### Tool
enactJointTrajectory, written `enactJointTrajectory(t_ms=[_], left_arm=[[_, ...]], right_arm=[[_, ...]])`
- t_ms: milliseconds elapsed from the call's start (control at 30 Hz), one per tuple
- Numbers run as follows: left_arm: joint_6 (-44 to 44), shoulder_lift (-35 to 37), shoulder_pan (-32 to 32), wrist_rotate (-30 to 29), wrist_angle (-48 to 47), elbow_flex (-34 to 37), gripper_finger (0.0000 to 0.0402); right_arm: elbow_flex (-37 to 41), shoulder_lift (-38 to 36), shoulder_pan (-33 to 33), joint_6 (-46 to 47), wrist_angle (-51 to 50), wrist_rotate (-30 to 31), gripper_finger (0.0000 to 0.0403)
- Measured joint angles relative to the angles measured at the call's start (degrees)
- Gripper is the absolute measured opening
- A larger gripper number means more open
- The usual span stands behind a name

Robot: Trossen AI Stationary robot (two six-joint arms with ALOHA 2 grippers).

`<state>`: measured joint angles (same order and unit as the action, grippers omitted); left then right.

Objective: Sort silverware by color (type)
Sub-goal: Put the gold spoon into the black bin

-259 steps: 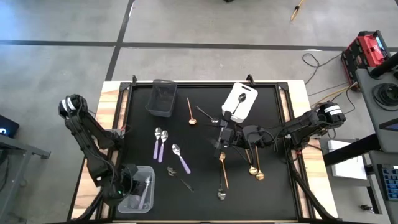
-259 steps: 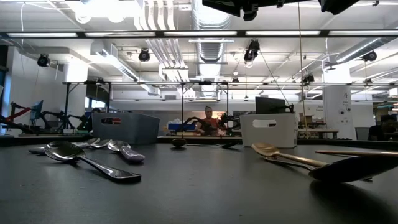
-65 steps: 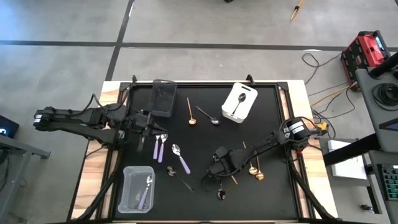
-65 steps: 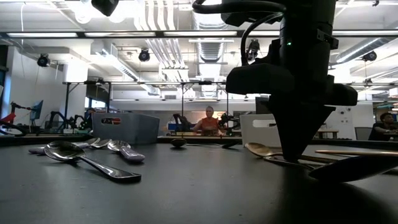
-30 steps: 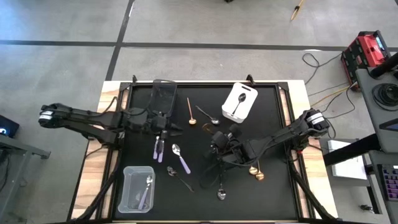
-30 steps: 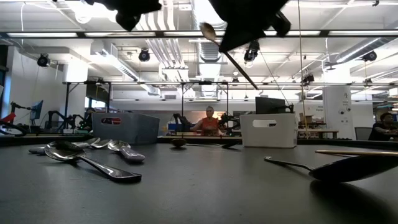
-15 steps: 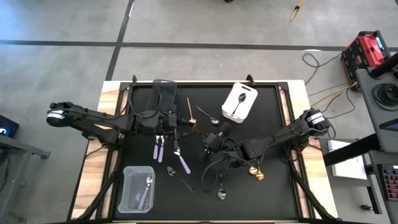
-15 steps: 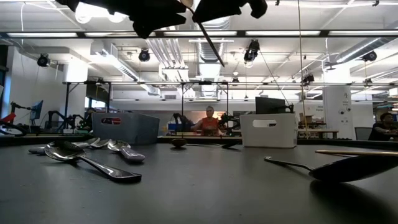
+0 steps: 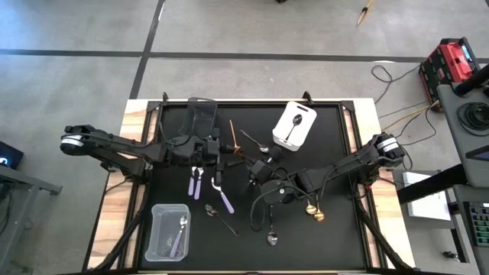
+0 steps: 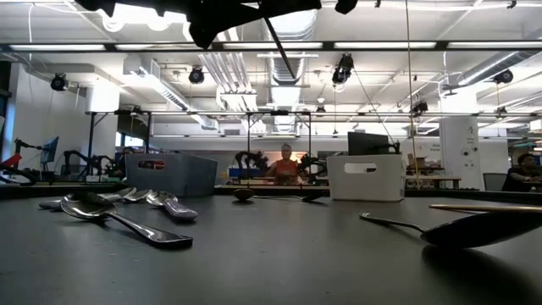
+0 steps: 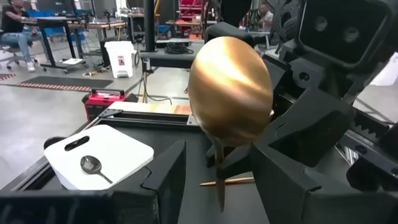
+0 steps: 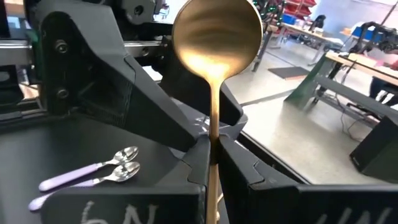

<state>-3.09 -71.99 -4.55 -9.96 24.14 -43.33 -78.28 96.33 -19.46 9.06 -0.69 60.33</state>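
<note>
Both arms have closed in on each other over the middle of the surface (image 9: 321,122) in the last few seconds, and the gold spoon that lay on the mat a couple of seconds back is now up in the air between them. I see the right pincer (image 12: 213,152) clamped on the handle of that gold spoon (image 12: 216,37), bowl uppermost, with the stem running down between its dark fingers (image 12: 196,158). Facing it, the left pincer (image 11: 217,168) has its fingers spread to either side of the same gold bowl, not touching it as far as I can tell. From above, the two pincers meet just below the slim gold spoon (image 9: 234,137) lying near the dark bin (image 9: 202,118). Two lilac-handled spoons (image 9: 195,179) lie side by side under the left arm, and a third lilac-handled spoon (image 9: 222,197) sits just beside them, angled. A dark spoon (image 9: 255,142) rests between the dark bin and the white bin (image 9: 294,126), which itself holds one dark spoon. Another gold spoon (image 9: 315,208) lies under the right arm. At the near left corner, the clear bin (image 9: 157,237) holds a lilac-handled spoon.
</note>
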Motion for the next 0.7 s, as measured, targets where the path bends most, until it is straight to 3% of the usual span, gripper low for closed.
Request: enactJointTrajectory(t_ms=[433, 700], left_arm=[[0.0, -0.1, 0.1, -0.3, 3.9, 0.0, 0.0089], [-2.0, -0.1, 0.1, -2.9, 3.0, 0.0, 0.0078]], right_arm=[[-0.1, 1.3, 0.0, -3.0, 2.2, -0.4, 0.0012], [-0.1, 1.7, 0.1, -5.2, 6.3, -0.2, 0.0012]])
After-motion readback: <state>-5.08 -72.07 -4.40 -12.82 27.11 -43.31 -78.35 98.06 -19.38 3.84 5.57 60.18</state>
